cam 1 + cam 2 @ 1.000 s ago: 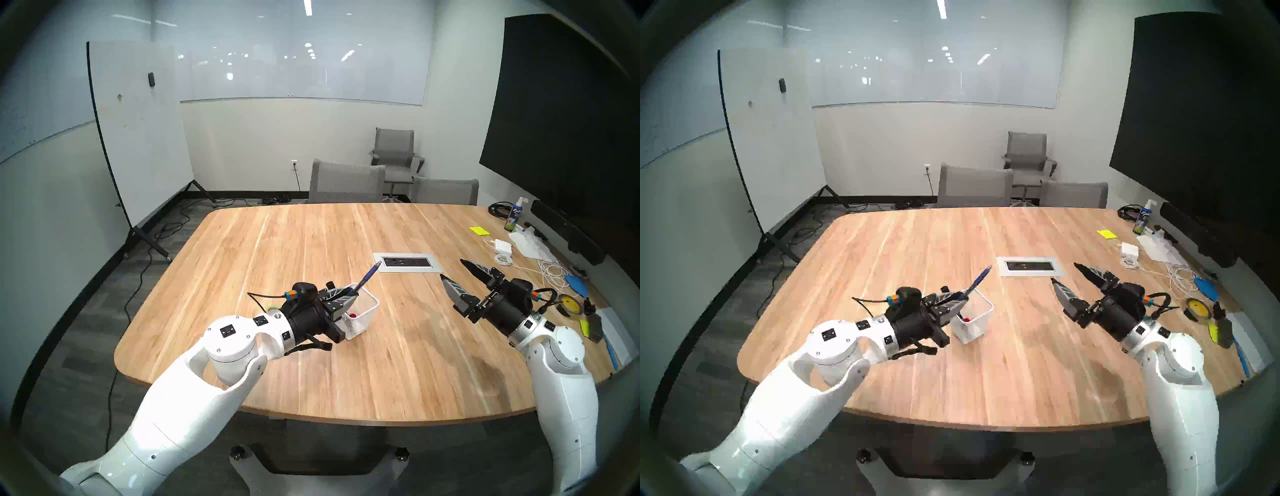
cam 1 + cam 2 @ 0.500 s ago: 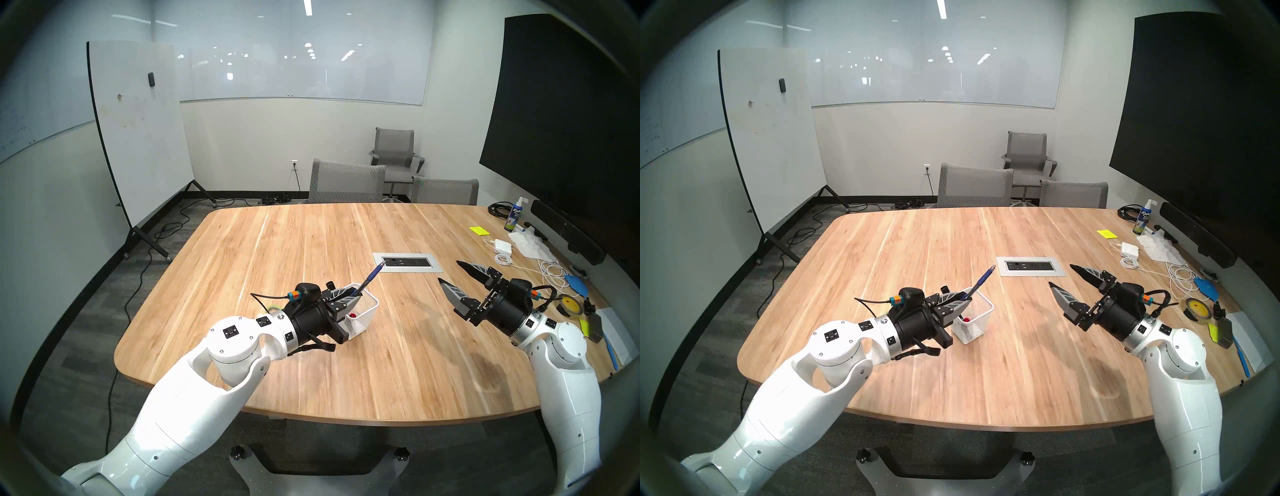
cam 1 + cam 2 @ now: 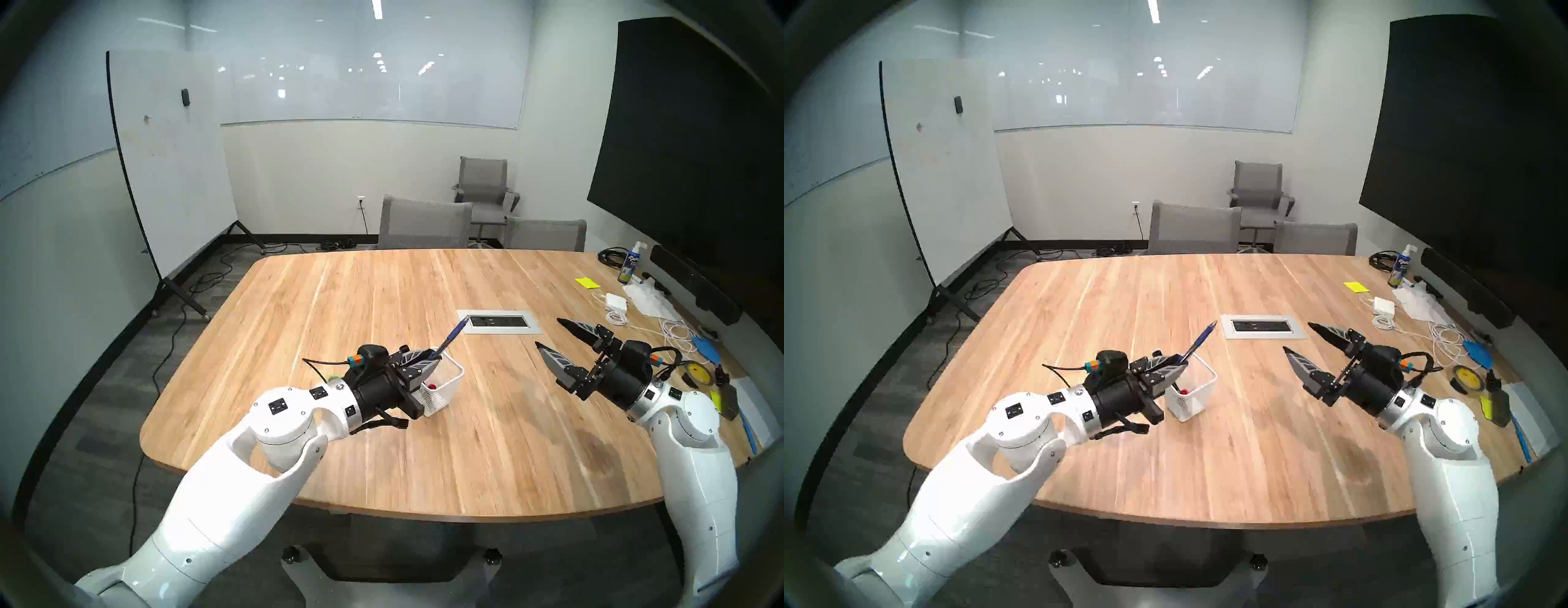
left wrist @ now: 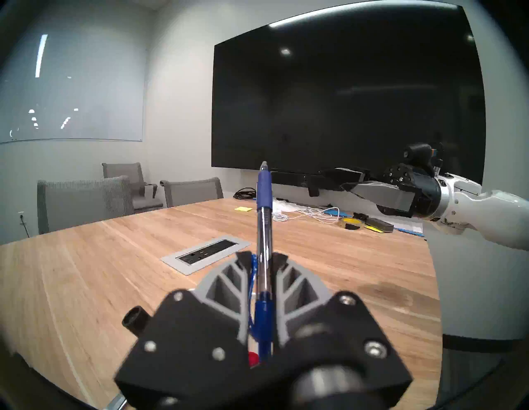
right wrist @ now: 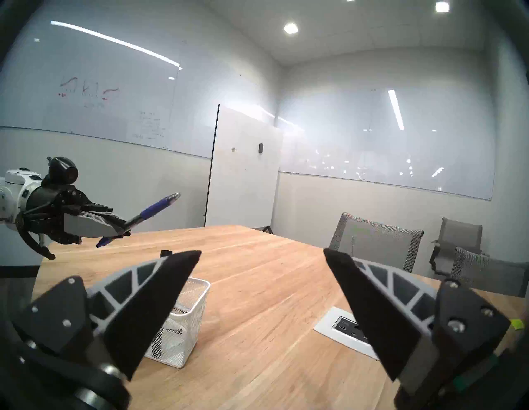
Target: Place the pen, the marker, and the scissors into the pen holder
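1. Change: over the last second my left gripper (image 3: pixel 435 361) has barely moved. It dipped slightly and came back, and it still hangs above the near-left corner of the pen holder (image 3: pixel 460 370). My right arm has crept a little toward the pen holder.
2. Meaning: the pen (image 3: pixel 449 339) has not been released. I judge the insertion step stalled at alignment, not under way.
3. Left tool state: narrow, clamped on the pen's clear barrel. The pen is tilted, with its tip up and away from the pen holder and its rear end down toward the opening.
4. Right tool state: my right gripper (image 3: pixel 549 333) is wide and empty, well to the right of the pen holder.
5. Already inside the pen holder: a red-capped marker (image 3: pixel 432 387).
6. Scissors (image 3: pixel 333 377): only a lime-green sliver shows left of the pen holder, behind my left wrist.
7. Left wrist view only: only the right finger bears directly on the barrel, with the pen's clip between the barrel and the left finger, and the red cap sits just under the pen's rear end.
8. Right wrist view only: side on, the pen's rear end is clearly above the pen holder's rim, not yet inside the mesh.
9. The head views hide that gap behind my fingers.
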You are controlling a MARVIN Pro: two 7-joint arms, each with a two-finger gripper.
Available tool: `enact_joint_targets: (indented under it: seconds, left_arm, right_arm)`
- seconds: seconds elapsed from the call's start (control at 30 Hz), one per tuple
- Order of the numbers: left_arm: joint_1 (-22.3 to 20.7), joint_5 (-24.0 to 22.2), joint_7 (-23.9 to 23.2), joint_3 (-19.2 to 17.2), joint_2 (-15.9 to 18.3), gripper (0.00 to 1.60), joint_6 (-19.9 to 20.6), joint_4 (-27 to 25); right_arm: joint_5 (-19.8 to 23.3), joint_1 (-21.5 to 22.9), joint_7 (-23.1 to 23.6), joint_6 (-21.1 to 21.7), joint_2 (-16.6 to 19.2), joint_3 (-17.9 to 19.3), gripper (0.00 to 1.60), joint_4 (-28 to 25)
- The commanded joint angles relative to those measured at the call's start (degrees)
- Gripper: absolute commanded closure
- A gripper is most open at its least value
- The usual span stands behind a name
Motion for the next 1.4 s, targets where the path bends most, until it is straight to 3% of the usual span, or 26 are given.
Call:
enact_joint_targets:
  seconds: [0.0, 0.2, 0.73, 1.37]
  left_arm:
    - [-0.1, 0.0, 0.2, 0.5, -1.0, 1.60, -0.7, -1.5]
    - [-0.6, 0.1, 0.1, 1.0, -1.2, 1.60, -0.6, -1.0]
    - [0.2, -0.2, 0.1, 0.6, -0.4, 1.60, -1.3, -0.8]
    - [0.5, 0.0, -0.1, 0.9, -0.7, 1.60, -1.3, -1.3]
  right_arm:
    - [0.1, 0.9, -0.1, -0.3, 0.1, 0.3, 0.00, -0.5]
    - [1.1, 0.9, 0.7, 0.2, -0.1, 0.1, 0.00, -0.5]
    - [-0.9, 0.8, -3.7, 1.0, -3.8, -3.6, 0.00, -3.1]
    - [-2.8, 4.5, -6.2, 1.6, -5.8, -8.6, 0.00, -1.2]
